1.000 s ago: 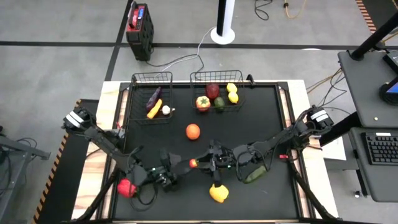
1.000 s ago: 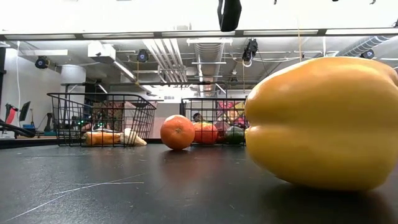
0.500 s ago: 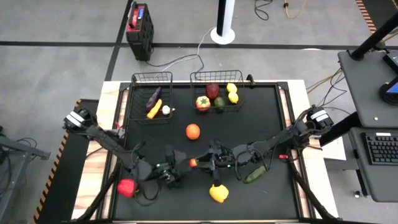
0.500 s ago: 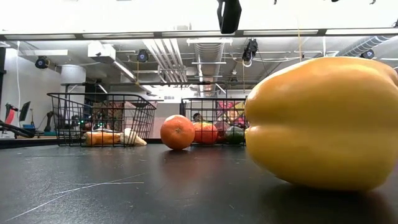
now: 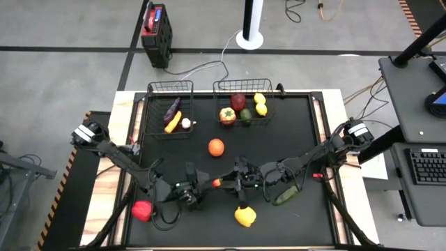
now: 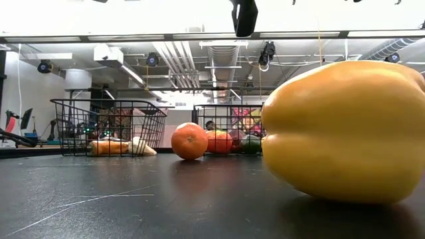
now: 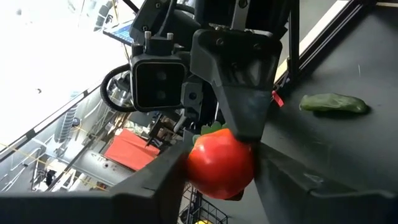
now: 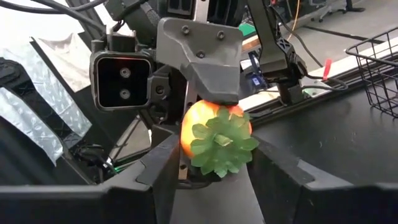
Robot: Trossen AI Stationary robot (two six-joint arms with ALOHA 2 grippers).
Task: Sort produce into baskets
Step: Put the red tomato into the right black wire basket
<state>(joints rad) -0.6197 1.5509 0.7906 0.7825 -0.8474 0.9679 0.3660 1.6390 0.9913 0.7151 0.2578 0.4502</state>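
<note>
You've got two baskets (image 5: 170, 108) at twelve o'clock, three pieces in the narrow one, four in the wide. One tomato (image 5: 217, 183) at table centre, leafy end toward the right gripper (image 5: 224, 183); both it and the left gripper (image 5: 209, 183) clamp it. One cucumber (image 5: 283, 197) lies diagonal at four o'clock.

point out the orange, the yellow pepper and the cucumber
orange (image 5: 216, 147): high view, middle of its top
yellow pepper (image 5: 244, 217): high view, middle of its body
cucumber (image 5: 283, 198): high view, middle of its length

Bright overhead light; low view ceiling overexposed; wrist backgrounds glaring.
</note>
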